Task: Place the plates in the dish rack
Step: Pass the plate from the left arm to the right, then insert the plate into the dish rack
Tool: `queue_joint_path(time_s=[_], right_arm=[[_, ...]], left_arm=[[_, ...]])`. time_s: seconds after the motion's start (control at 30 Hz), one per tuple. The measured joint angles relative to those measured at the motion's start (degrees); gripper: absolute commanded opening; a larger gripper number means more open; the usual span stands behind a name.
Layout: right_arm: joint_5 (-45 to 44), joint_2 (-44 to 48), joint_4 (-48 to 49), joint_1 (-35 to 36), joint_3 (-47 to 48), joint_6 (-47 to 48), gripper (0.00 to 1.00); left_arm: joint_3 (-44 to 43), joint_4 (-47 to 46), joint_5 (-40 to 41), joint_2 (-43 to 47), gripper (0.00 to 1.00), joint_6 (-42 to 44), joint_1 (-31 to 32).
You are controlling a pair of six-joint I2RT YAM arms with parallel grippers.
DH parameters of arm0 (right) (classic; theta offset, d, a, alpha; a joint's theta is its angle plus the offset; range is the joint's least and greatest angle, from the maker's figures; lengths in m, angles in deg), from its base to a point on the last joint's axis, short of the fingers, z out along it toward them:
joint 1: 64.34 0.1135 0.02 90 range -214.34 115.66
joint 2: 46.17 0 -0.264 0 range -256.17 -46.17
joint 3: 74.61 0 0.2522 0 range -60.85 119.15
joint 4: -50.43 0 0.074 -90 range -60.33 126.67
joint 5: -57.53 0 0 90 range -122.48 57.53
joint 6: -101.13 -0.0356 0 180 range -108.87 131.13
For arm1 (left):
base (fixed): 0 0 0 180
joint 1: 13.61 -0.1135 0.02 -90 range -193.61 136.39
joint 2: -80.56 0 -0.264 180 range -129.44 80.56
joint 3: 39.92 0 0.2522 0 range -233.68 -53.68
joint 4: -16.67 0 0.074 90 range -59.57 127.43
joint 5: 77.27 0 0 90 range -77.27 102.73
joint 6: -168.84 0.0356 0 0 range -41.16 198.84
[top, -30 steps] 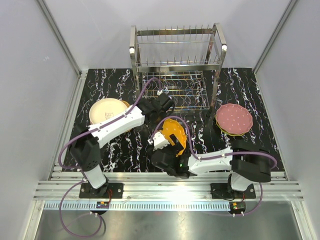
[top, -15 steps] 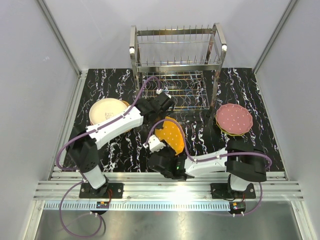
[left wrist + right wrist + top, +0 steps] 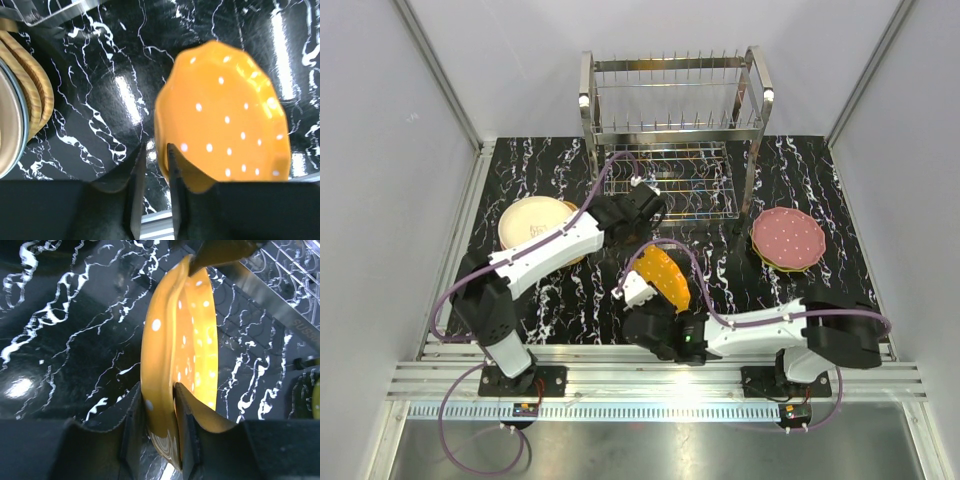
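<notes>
right gripper [image 3: 159,396] now pinching orange plate [image 3: 194,340], left gripper [image 3: 156,151] loosened

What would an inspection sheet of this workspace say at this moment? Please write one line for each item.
Surface: black marbled table, glossy.
Job's things: dish rack holds no plates; orange plate raised on edge; cream-topped stack left; pink-topped stack right.
Clutter: nothing seen.
Grippers: right gripper clamps the orange plate's rim; left gripper at the opposite rim, jaws slightly apart.
Cables: purple cables loop along both arms, one close to the orange plate.
Surroundings: white walls, metal rails at near edge.
</notes>
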Motion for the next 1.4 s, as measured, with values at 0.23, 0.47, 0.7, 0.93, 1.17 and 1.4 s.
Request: queue_joint_path(time_s=[0.23, 0.47, 0.7, 0.93, 1.17, 1.4], right_arm=[[3.1, 8.6, -0.3, 0.1, -4.3, -3.5, 0.0], [5.3, 13.2, -0.4, 0.1, -6.7, -6.1, 0.0], [8.6, 17.9, -1.3, 0.1, -8.7, -8.2, 0.0], [11.9, 24.3, -4.3, 0.1, -10.3, -10.4, 0.0], [12.5, 27.3, -8.8, 0.1, -9.7, -11.2, 0.0], [13.3, 27.6, -10.7, 0.0, -3.1, -8.2, 0.0]], left_arm=[[0.0, -2.5, -2.4, 1.5, 0.66, 0.4, -1.6], [0.0, -5.0, -4.2, 1.9, 0.98, 0.4, -3.7], [0.1, -8.7, -3.9, 9.2, 0.99, 0.2, -3.6], [2.9, -13.5, -3.1, 14.9, 0.99, 0.2, -3.7], [13.9, -14.0, -2.7, 26.6, 0.99, 0.6, -3.7], [17.9, -13.7, 6.3, 49.5, 0.99, 4.4, -3.7]])
